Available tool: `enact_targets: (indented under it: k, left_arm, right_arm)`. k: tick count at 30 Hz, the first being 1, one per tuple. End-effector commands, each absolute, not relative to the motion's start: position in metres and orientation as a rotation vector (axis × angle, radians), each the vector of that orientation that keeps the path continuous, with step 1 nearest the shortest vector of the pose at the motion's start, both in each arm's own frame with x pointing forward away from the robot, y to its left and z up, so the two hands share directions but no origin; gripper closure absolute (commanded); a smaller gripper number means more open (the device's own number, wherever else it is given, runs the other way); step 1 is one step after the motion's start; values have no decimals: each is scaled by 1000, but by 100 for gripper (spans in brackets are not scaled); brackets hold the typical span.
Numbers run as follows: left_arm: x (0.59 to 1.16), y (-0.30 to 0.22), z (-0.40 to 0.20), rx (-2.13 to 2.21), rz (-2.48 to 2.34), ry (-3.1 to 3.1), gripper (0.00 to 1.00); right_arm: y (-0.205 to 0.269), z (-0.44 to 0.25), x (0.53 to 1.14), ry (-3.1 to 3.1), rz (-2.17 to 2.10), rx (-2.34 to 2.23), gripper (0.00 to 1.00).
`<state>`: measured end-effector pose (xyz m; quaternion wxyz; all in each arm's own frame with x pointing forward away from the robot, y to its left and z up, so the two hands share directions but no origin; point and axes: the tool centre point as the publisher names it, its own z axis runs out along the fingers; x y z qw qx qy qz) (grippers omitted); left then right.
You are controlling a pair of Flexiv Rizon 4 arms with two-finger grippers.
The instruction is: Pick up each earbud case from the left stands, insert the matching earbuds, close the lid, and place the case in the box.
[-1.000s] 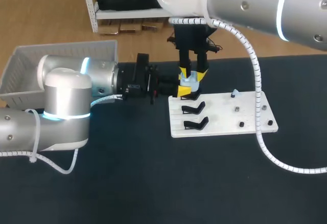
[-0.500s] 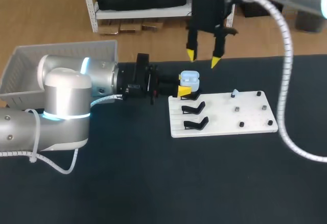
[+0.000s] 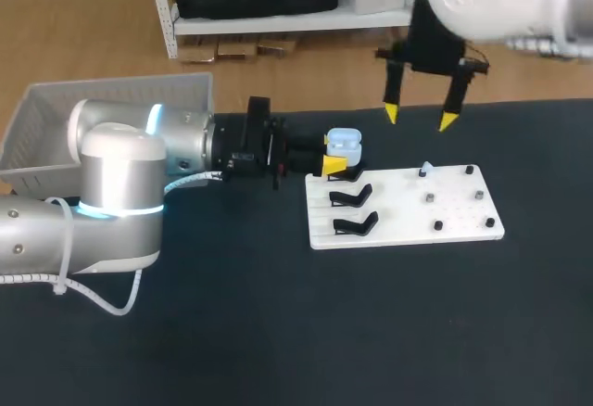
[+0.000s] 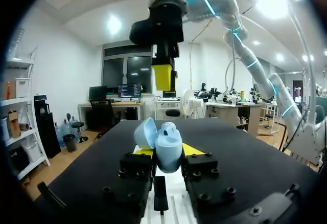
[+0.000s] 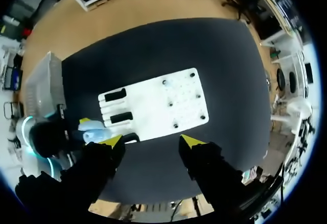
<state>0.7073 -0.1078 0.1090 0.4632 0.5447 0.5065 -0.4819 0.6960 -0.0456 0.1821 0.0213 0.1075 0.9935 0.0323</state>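
- Black table (image 3: 278, 332) fills the scene, with a white board (image 3: 405, 209) lying flat right of the middle.
- The earbud case (image 3: 344, 140) is pale blue with its lid flipped open. It sits just over the board's far-left corner.
- In the left wrist view the case (image 4: 167, 144) is upright between the fingers, with the lid tilted to one side. A small rounded bump shows in the open top, and I can't tell if it's an earbud.
- The left gripper (image 4: 167, 152) is clamped on the case from 2 sides, with the yellow tips against its body.
- The left arm (image 3: 120, 183) comes in low and level from the left, reaching to the board's edge.
- 3 black stands (image 3: 352, 195) run in a row along the board's left part. The farthest one is right under the case and the other 2 are bare.
- Small dark pegs (image 3: 437, 226) dot the board's right half. 1 small pale item (image 3: 424, 167) stands near the far edge, too small to tell what it is.
- The right gripper (image 3: 419, 117) hangs high beyond the board's far edge. Its fingers are wide apart, pointing down, with nothing between them.
- In the right wrist view the gripper (image 5: 152, 141) looks straight down on the board (image 5: 153, 104) and the case (image 5: 94, 131).
- The white mesh box (image 3: 56, 119) is at the far left, behind the left arm and well apart from the board.
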Motion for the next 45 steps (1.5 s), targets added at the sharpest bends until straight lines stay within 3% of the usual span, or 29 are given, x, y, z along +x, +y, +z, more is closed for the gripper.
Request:
enact_targets:
  k: [1,5,11,13,21,28,45]
  left_arm:
    - [706,-108,108,1334,-1179,1242,100]
    - [706,-108,108,1334,-1179,1242,100]
    - [706,-108,108,1334,-1179,1242,100]
    - [706,-108,108,1334,-1179,1242,100]
    - [706,-108,108,1334,-1179,1242,100]
    - [706,-108,108,1334,-1179,1242,100]
    - [706,-108,108,1334,-1179,1242,100]
  right_arm:
    - [-83,166,689,2828,584,269,33]
    - [-95,158,700,2819,599,183,42]
    - [-99,135,721,2870,558,115,19]
    - [-97,123,726,2897,546,91,16]
    - [-91,86,736,2950,534,23,29]
    - [-88,72,746,2957,517,-13,51]
    - [-90,46,762,3002,496,27,56]
